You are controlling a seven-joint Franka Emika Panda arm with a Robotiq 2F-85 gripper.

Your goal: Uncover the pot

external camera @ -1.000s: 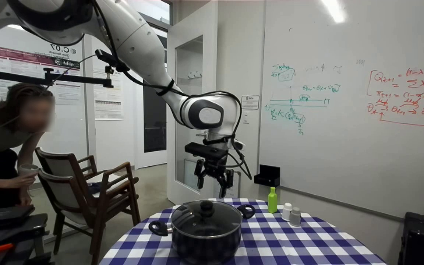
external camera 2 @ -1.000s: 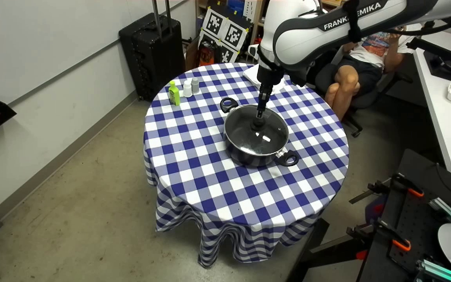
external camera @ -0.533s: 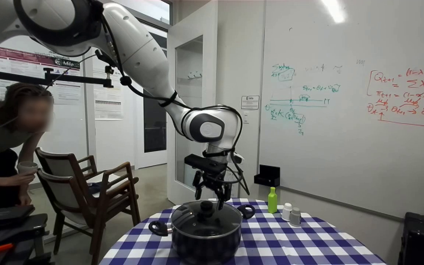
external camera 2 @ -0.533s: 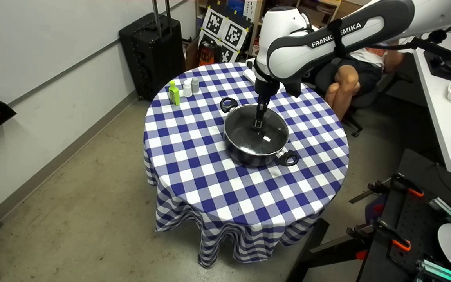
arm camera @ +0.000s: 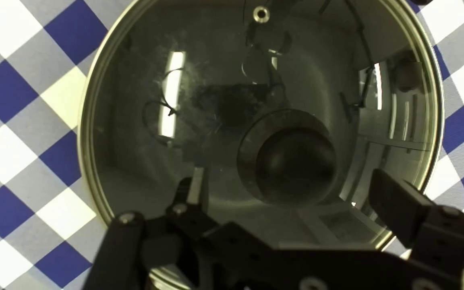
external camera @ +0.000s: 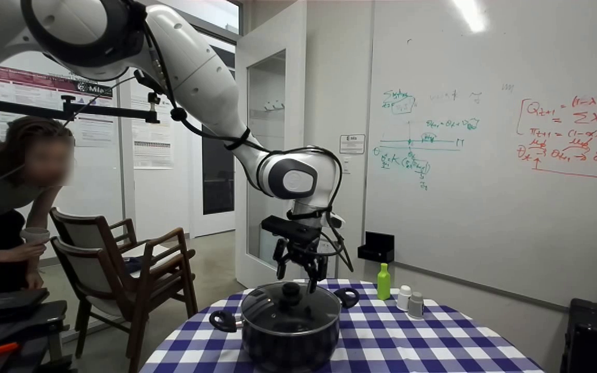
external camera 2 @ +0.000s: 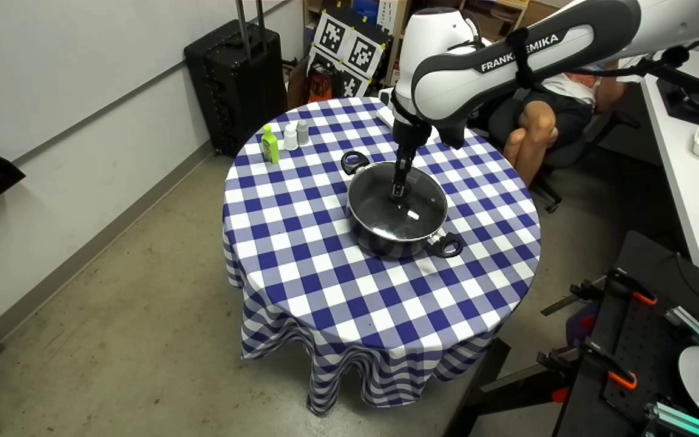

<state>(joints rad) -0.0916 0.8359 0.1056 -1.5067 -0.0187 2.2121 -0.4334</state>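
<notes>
The tool [external camera: 296, 284] has come down over the last second and now hangs spread, gripping nothing; in the wrist view its fingers [arm camera: 398, 206] stand either side of the black lid knob [arm camera: 296, 167], though whether level with it is hard to tell. The glass lid [external camera 2: 375, 207] still covers the black two-handled cooking pot [external camera: 290, 347] on the table [external camera 2: 304, 267], so grasping the knob seems next.

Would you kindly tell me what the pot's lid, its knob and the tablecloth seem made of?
The lid looks like glossy glass: see-through, with sharp reflections. The knob is perhaps smooth dark plastic, from its soft sheen. The tablecloth seems matte fabric, hanging in folds.
</notes>
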